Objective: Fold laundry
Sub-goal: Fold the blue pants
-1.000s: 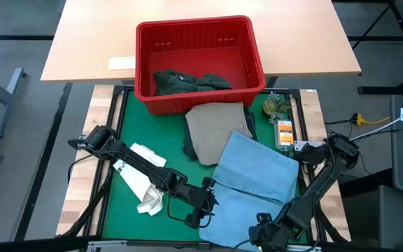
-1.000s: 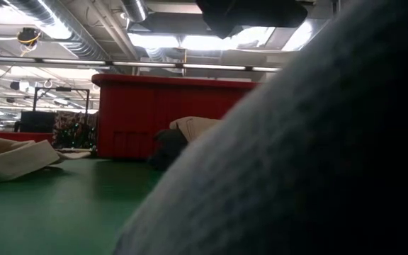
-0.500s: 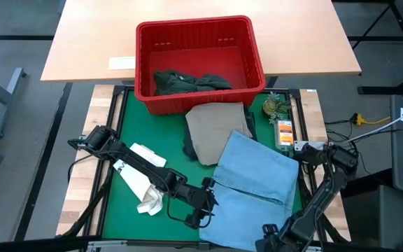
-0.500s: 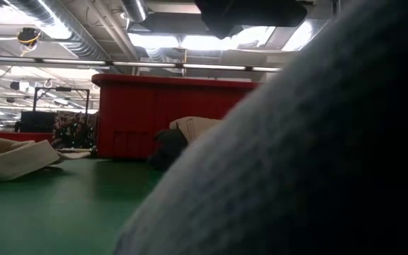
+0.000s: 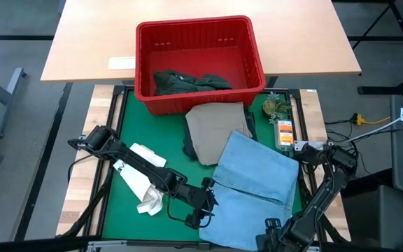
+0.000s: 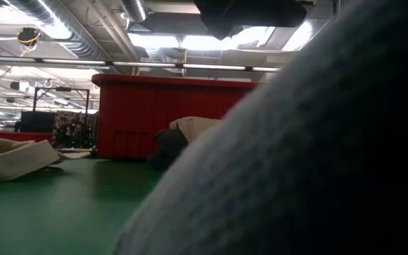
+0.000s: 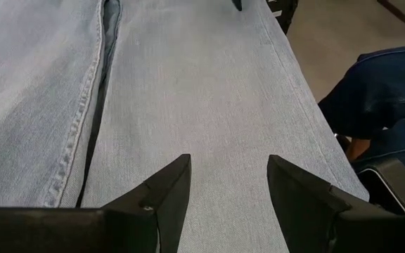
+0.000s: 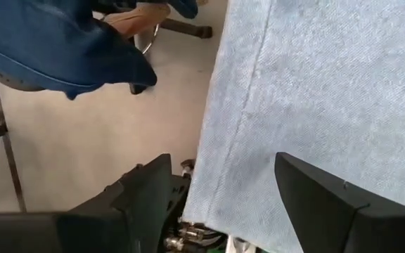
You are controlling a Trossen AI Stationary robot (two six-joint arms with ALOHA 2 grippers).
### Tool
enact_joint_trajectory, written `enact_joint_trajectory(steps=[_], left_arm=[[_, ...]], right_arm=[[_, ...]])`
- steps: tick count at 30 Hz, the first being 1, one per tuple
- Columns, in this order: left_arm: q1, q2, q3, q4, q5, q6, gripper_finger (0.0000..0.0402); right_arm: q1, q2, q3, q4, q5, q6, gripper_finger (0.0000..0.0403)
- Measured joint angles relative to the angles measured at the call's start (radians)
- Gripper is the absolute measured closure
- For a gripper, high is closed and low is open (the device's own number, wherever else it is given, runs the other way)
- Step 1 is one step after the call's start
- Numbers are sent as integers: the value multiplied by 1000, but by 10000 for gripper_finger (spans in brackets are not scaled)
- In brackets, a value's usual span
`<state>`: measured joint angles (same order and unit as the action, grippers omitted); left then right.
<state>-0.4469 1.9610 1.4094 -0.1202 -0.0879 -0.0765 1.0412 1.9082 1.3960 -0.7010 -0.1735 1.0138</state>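
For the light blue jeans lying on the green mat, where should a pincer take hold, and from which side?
A judgement: grip the light blue jeans at the near hem edge, which hangs past the table, coming from the near side. The cloth lies flat, so only an edge gives a lip. The open left pincer sits over flat cloth; the open right pincer straddles a free edge.

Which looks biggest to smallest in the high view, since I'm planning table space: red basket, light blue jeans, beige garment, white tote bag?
1. Red basket
2. Light blue jeans, close to the basket, so unsure
3. Beige garment
4. White tote bag
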Motion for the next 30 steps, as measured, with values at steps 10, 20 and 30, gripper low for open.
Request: enact_joint_trajectory(steps=[10, 20, 30], left_arm=[[2, 0, 0, -2, 0, 0, 218], [2, 0, 0, -2, 0, 0, 218], [2, 0, 0, -1, -48, 1, 218]], right_arm=[[12, 91, 0, 90, -2, 0, 150], [13, 123, 6, -3, 35, 31, 151], [-29, 123, 4, -140, 78, 30, 151]])
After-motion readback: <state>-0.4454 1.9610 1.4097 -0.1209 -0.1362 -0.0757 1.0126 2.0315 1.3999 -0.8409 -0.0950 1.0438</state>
